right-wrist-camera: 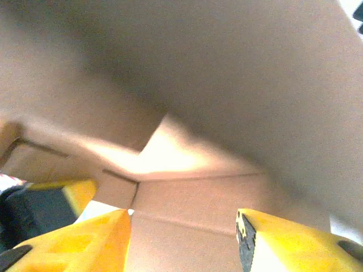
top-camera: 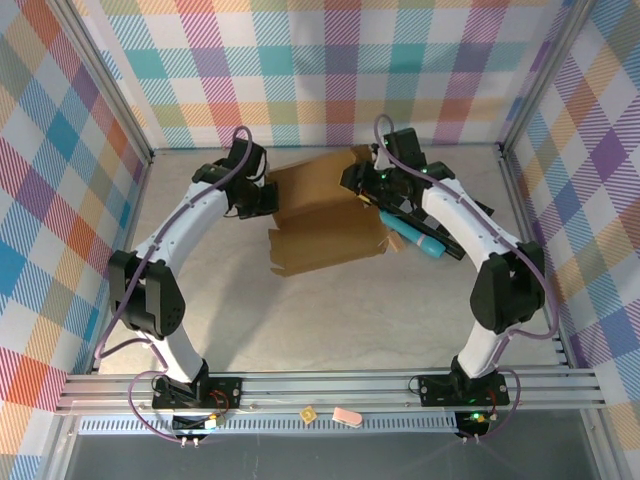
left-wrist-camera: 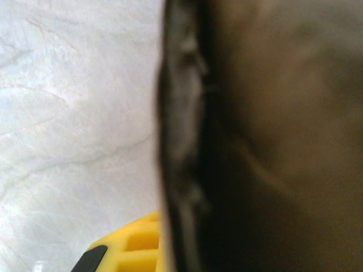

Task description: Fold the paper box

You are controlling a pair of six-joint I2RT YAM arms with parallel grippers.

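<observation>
The overhead view is bright, even and sharp, with soft shadows on the surface (top-camera: 350, 320). The left wrist view is heavily blurred, the paper box (left-wrist-camera: 283, 113) dim (far too close to focus). The right wrist view is soft, a glaring patch amid shadow.

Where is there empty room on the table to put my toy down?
The bare patch of pale table between the white left arm and white right arm, from the brown cardboard paper box forward to the metal rail. It is crowded at the back, where the left gripper and right gripper meet the box.
</observation>
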